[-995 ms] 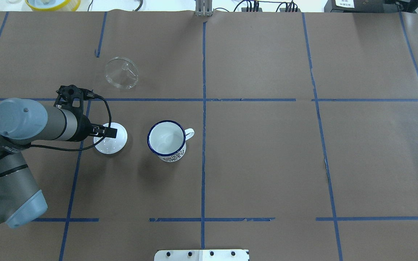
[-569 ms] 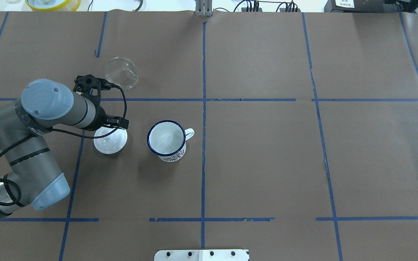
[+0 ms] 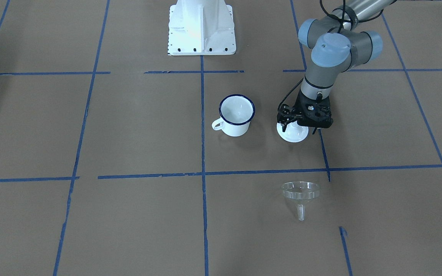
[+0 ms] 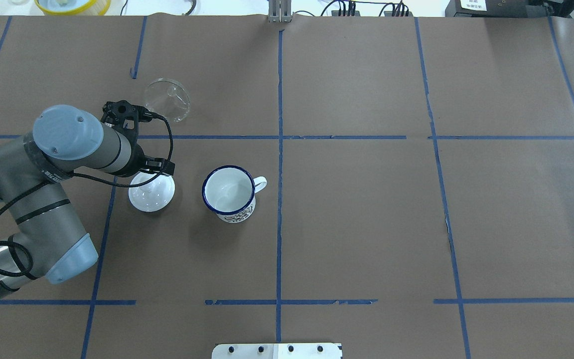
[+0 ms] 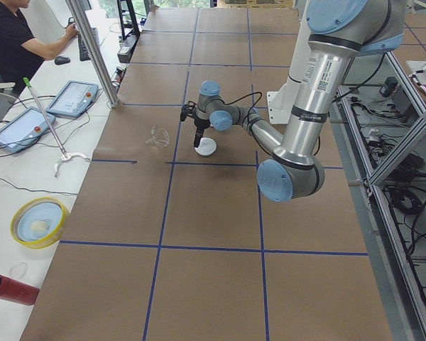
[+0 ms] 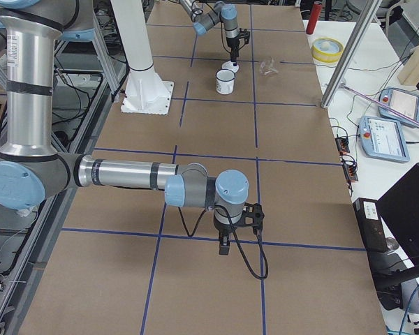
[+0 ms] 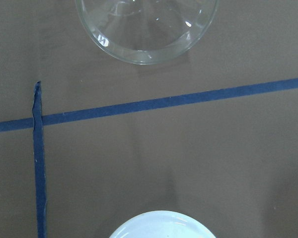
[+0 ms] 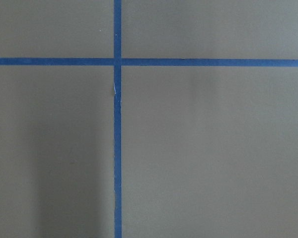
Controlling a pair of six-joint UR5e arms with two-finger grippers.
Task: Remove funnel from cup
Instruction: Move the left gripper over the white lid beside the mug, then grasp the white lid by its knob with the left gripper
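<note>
Funnel (image 4: 166, 99) lies on the table (image 4: 366, 224), apart from the cup (image 4: 228, 193). Left gripper (image 5: 197, 144) hangs over a white lid (image 4: 151, 195); its fingers are open.

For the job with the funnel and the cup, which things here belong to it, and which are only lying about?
Belong to the job:
funnel, lying on the table, apart from the cup
cup, upright, nothing in it

Only lying about:
white lid
yellow-rimmed dish
red cylinder
</note>
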